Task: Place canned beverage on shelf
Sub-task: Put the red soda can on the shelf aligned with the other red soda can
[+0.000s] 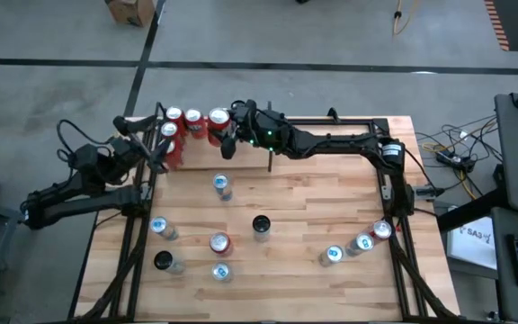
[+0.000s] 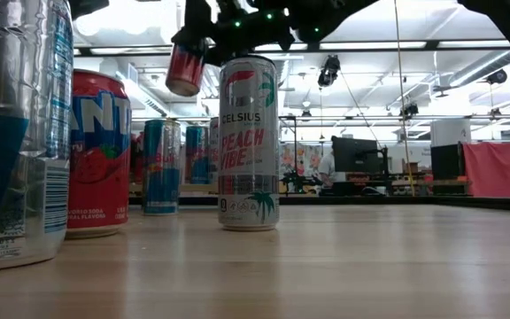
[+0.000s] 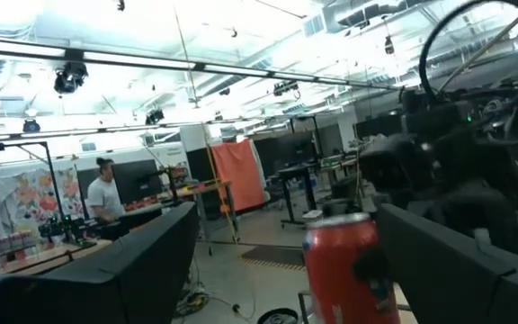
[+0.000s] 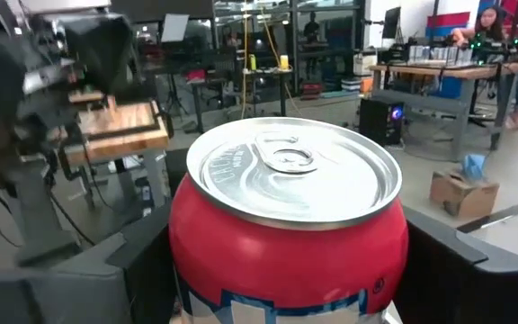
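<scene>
My right gripper (image 1: 226, 135) reaches along the table's far edge from the right and is shut on a red canned beverage (image 4: 286, 225). That can hangs high over the table in the low view (image 2: 186, 66), beside the shelf (image 1: 201, 148). The shelf, a narrow bay at the far left, has four red cans (image 1: 193, 117) standing on it. My left gripper (image 1: 156, 148) stands open at the table's left edge near the shelf, with nothing between its fingers (image 3: 142, 270). Its wrist view shows the held can (image 3: 344, 265) farther off. My right gripper pinches the can's side wall (image 4: 192, 252) between its two fingers, one on each side of the body below the silver top. The fingers come about level from the table's right. The can is lifted clear of table and shelf, somewhat tilted in the low view.
Several loose cans stand on the table: a silver one (image 1: 221, 186) mid-table, a dark one (image 1: 261, 225), a red one (image 1: 219, 243), and three (image 1: 362, 243) near the right edge. A tall Celsius can (image 2: 248, 142) stands in the low view. A person (image 3: 104, 193) is in the room behind.
</scene>
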You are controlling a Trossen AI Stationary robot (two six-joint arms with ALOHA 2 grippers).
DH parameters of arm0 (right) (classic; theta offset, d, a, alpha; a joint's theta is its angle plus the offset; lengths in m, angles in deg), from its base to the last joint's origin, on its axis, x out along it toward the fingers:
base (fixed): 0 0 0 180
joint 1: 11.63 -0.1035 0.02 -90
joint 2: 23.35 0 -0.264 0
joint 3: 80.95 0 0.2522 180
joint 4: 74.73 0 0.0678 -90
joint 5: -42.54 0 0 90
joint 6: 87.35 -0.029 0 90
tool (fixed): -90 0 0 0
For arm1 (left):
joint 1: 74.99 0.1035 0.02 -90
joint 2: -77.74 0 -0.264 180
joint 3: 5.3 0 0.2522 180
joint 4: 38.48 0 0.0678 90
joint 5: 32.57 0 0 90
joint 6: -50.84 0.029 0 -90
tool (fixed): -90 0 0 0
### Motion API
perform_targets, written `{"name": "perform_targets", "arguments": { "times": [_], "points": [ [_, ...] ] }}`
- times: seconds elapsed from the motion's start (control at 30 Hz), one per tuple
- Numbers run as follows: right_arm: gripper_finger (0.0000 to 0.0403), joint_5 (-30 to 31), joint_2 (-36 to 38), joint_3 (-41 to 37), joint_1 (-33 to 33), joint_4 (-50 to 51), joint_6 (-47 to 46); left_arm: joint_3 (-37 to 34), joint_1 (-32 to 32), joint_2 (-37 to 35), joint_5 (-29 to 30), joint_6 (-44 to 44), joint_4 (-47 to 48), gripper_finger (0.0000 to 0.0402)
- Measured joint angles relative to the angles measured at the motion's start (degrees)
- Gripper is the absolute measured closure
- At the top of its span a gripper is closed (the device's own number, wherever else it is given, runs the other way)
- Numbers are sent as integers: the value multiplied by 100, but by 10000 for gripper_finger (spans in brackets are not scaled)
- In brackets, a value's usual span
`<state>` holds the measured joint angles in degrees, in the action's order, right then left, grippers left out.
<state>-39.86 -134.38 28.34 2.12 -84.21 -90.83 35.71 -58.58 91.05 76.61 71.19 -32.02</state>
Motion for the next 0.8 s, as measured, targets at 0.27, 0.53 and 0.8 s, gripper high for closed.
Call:
{"name": "perform_targets", "arguments": {
  "times": [0.27,0.53,0.8],
  "points": [
    [114,497,0,-522,-132,65,334,-2,0,-57,-2,-4,74,77],
    [114,551,-437,-236,-139,13,282,-7,0,63,-14,-8,-2,77],
    [114,399,-1187,925,-133,371,375,-7,0,69,-17,-7,25,77]
  ]
}}
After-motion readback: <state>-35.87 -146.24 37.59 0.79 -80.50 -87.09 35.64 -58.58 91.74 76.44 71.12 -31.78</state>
